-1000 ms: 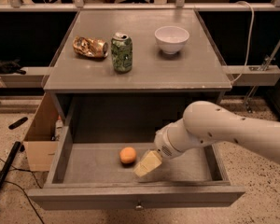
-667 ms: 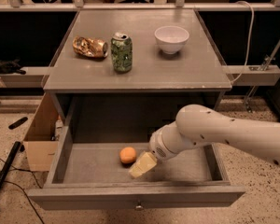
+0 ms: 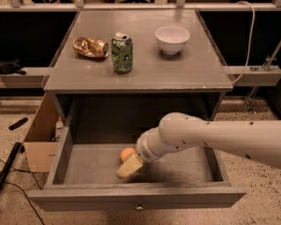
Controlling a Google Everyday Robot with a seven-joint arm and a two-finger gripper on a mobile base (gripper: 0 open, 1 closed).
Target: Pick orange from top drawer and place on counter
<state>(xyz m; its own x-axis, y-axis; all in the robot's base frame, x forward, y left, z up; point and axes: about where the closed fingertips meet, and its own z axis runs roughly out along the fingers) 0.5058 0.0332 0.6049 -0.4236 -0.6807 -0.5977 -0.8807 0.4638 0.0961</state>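
The orange (image 3: 126, 153) lies on the floor of the open top drawer (image 3: 84, 165), left of its middle. My gripper (image 3: 129, 166) reaches in from the right on a white arm (image 3: 215, 137) and sits low in the drawer, right against the orange's front right side, covering part of it. The counter (image 3: 178, 71) is the grey cabinet top above the drawer. The drawer's front panel with its small metal knob (image 3: 139, 205) faces the camera.
On the counter stand a green can (image 3: 122, 52), a crushed gold-brown can (image 3: 90, 47) and a white bowl (image 3: 172, 39). A cardboard box (image 3: 40, 137) stands on the floor left of the cabinet. A black pole (image 3: 4, 175) and cables lie at the far left.
My gripper has moved left and down inside the drawer, closing the gap to the orange. The orange has stayed in place.
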